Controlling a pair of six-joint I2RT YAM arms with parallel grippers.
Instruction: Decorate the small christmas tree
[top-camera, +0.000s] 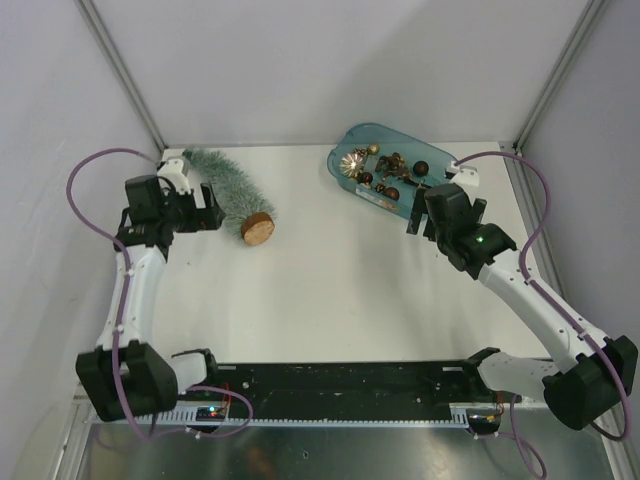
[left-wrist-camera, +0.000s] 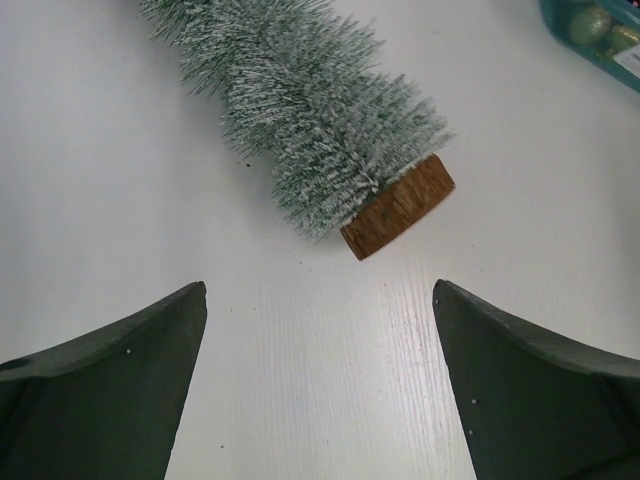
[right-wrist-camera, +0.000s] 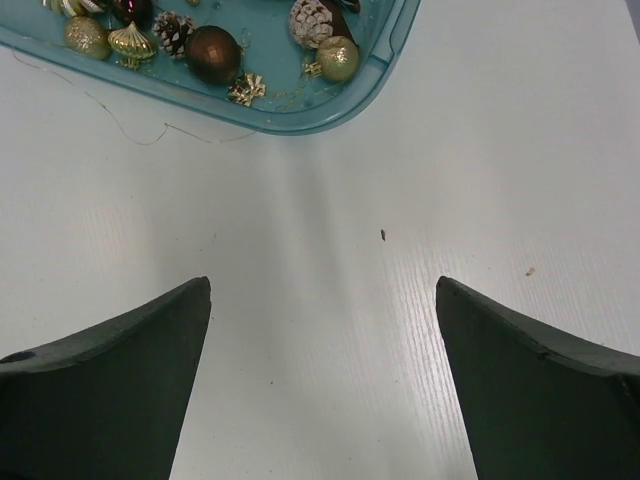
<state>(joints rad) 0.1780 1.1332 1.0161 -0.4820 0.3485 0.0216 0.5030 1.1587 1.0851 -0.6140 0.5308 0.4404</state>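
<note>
Clearly nothing hangs yet: the small christmas tree (left-wrist-camera: 300, 110) lies toppled near the desk's (top-camera: 330, 290) far-left corner, ornaments (right-wrist-camera: 212, 52) remain in their tray (right-wrist-camera: 300, 122), and the left end effector (left-wrist-camera: 320, 300) and right end effector (right-wrist-camera: 322, 295) both gape empty.

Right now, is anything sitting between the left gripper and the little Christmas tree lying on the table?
Nothing visible does. In the left wrist view the left gripper is open over bare table, and the small christmas tree lies on its side just ahead, wood base nearest it.
</note>
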